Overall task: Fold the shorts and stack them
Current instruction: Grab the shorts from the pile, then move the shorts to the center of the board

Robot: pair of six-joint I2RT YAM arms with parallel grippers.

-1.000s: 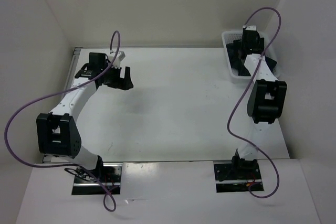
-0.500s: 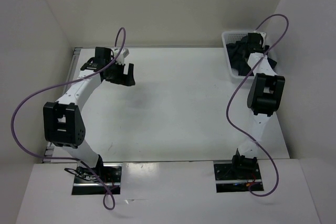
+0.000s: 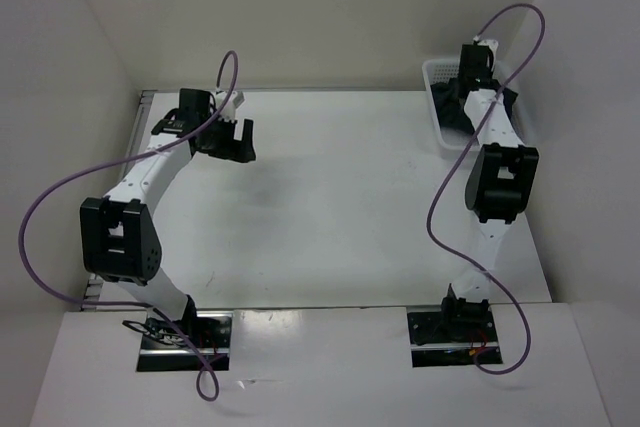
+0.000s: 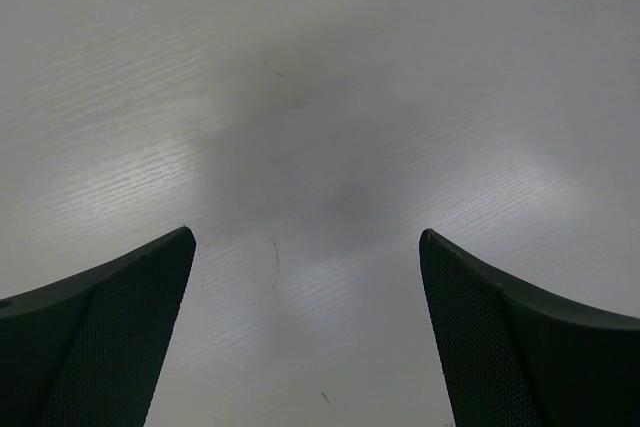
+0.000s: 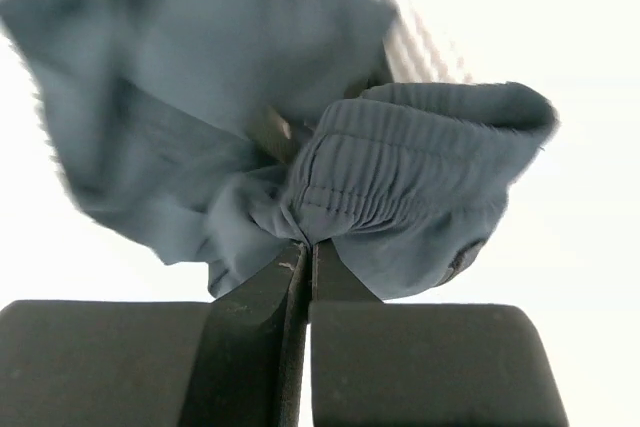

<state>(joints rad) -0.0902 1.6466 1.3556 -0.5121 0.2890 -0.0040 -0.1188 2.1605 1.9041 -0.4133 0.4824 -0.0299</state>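
Note:
The shorts point(image 5: 410, 172), dark crumpled fabric with a gathered waistband, hang bunched in front of my right gripper point(image 5: 305, 245), whose jaws are shut on a fold of them. From above, the shorts point(image 3: 455, 115) are a dark heap in the white mesh basket point(image 3: 432, 73) at the back right, with my right gripper point(image 3: 463, 95) reaching down into it. My left gripper point(image 3: 238, 147) hovers over the back left of the table. Its fingers stand wide open over bare tabletop in the left wrist view, left gripper point(image 4: 307, 235) holding nothing.
The white table point(image 3: 340, 197) lies between the arms. White walls close in on the left, back and right, and the basket stands tight against the right wall. Purple cables loop off both arms.
My right gripper has closed on the shorts in the basket and its wrist has shifted slightly toward the back. The left arm's elbow swung forward earlier, then held still.

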